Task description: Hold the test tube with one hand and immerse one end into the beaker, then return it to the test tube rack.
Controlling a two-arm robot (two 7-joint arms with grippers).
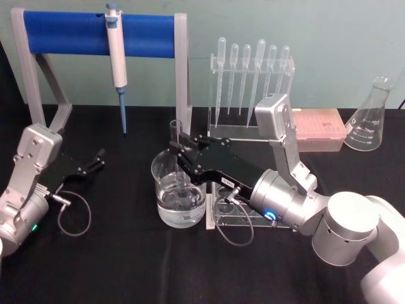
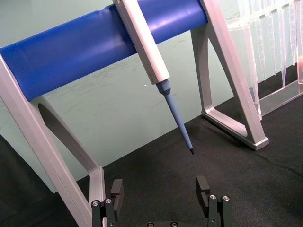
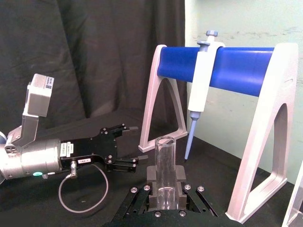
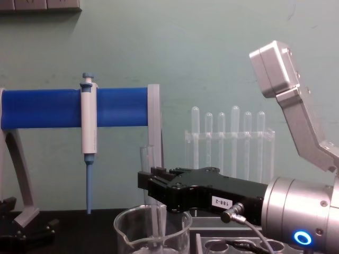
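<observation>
Head view shows my right pincer (image 1: 179,147) clamped on the test tube (image 1: 176,136), holding it upright with its lower end down inside the beaker (image 1: 179,190), dipped in the clear liquid. Just beside the beaker, on the black tabletop (image 1: 126,253), stands the tube rack (image 1: 223,212). My left pincer (image 1: 98,158) rests well apart, fingers spread and holding nothing, near the blue stand (image 1: 95,33) carrying a micropipette (image 1: 116,50).

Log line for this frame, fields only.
right gripper: shut on test tube | tube: upright, lower end in beaker | left gripper: open, idle on table's left
</observation>
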